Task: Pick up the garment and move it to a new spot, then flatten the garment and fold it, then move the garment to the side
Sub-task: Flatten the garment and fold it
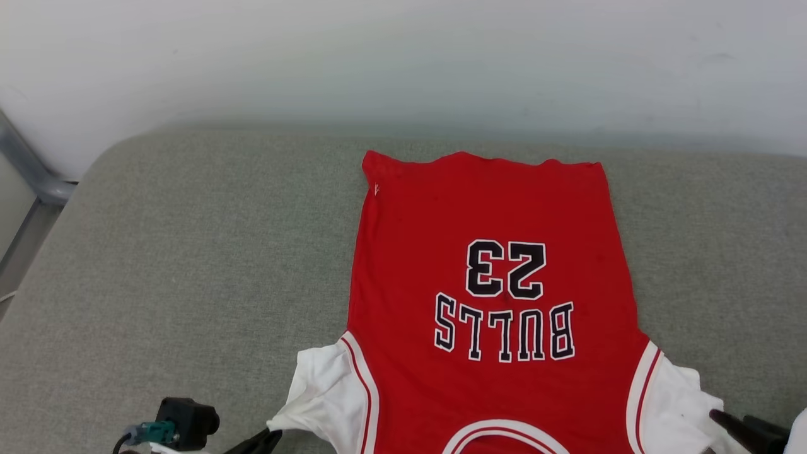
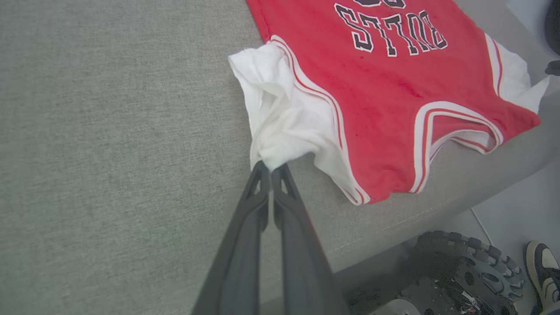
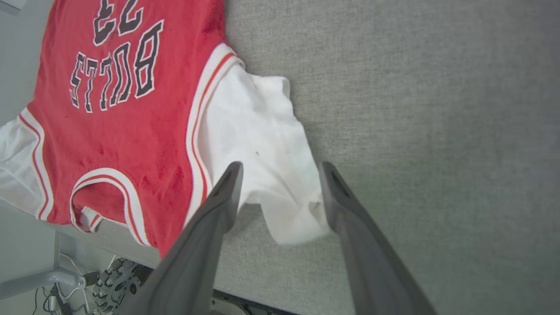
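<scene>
Pale wall [image 1: 403, 57] behind, grey fabric-covered table [image 1: 189, 252] below it

The garment [image 1: 492, 208] lies spread on the table, right of centre in your head view – lettered face up, "BULLS 23" reading upside down to you, hem toward the wall, striped collar at the near edge. The red body is mostly flat, and both white sleeves are rumpled

Your left hand [image 2: 271, 168] is pinched tight on the outer tip of the left-side sleeve [image 2: 280, 113]. Its fingers are pressed together with a bunch of white cloth between the tips, and the sleeve is drawn out toward the hand, low over the table

Your right hand [image 3: 280, 175] is spread wide and grips nothing – its two fingers stand either side of the right-side sleeve [image 3: 262, 131], which lies loose on the table between them

In the left wrist view, a dark rollered wheel [image 2: 463, 271] sits below the table's near edge, with a person's shoe [image 2: 542, 267] on the floor just beside it
</scene>
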